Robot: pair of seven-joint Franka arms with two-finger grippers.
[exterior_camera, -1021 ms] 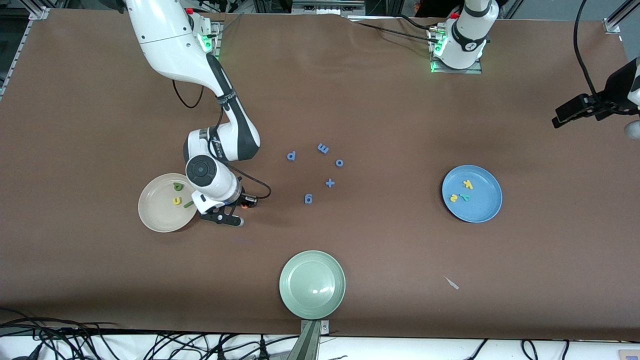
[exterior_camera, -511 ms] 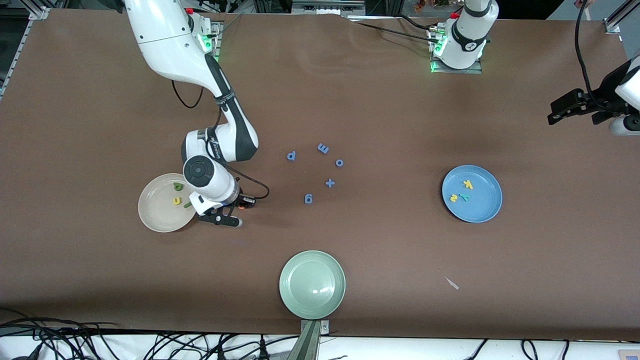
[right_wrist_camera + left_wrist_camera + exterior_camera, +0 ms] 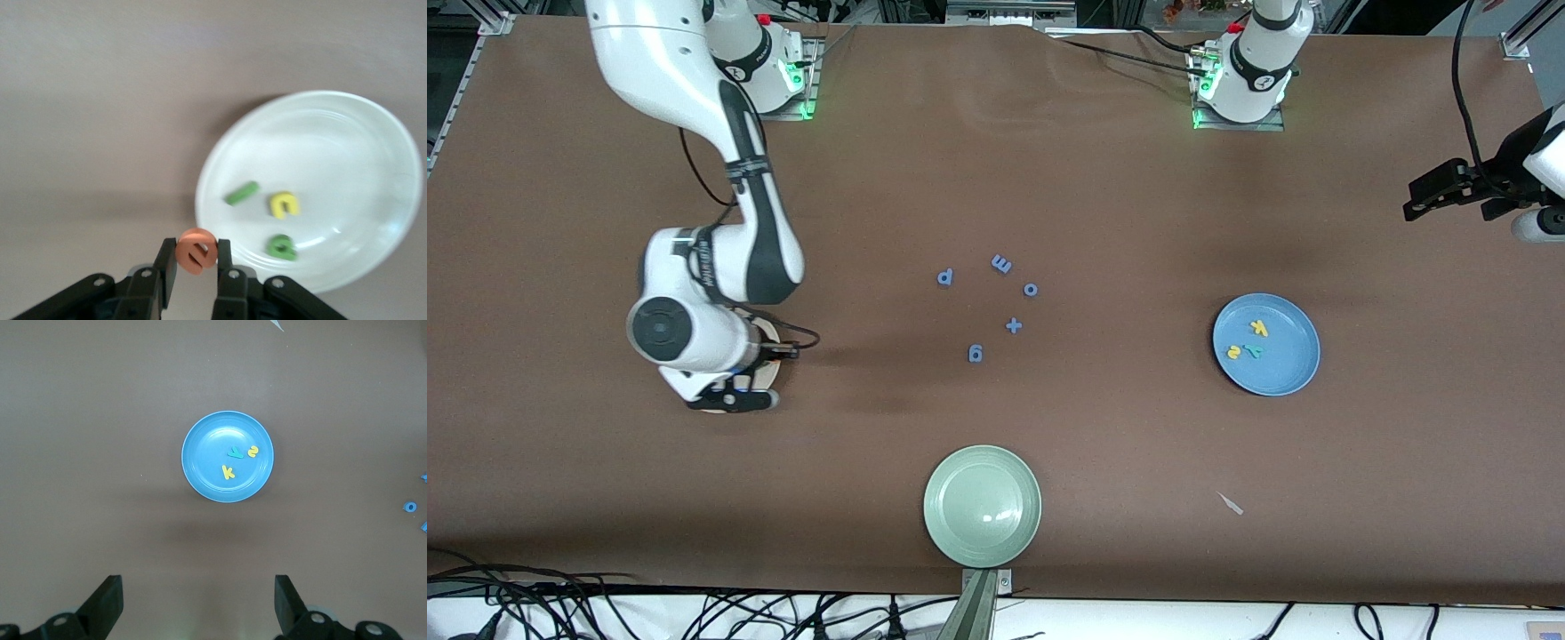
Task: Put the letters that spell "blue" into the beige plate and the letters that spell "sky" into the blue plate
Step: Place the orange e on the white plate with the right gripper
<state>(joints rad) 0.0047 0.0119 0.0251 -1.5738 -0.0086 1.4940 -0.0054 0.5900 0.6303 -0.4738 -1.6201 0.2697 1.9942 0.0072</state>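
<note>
My right gripper (image 3: 196, 259) is shut on the orange e (image 3: 196, 251) and hangs over the rim of the beige plate (image 3: 347, 133). In that plate lie the thin green l (image 3: 241, 193), the yellow u (image 3: 285, 205) and the dark green b (image 3: 282, 247). In the front view the right wrist hides most of the beige plate (image 3: 769, 378). The blue plate (image 3: 1280, 364) holds the yellow k (image 3: 1259, 328), yellow s (image 3: 1233, 352) and teal y (image 3: 1254, 351). My left gripper (image 3: 198, 600) waits open and empty, high over the table at the left arm's end.
Several all-blue letters and a plus sign (image 3: 1013, 325) lie mid-table, among them a p (image 3: 945, 277) and an m (image 3: 1001, 264). A pale green plate (image 3: 983, 505) sits near the front edge, with a small pale scrap (image 3: 1230, 503) beside it toward the left arm's end.
The right arm has carried the orange e from beside the beige plate toward the right arm's end, and it is now over the plate. The left arm barely shifted.
</note>
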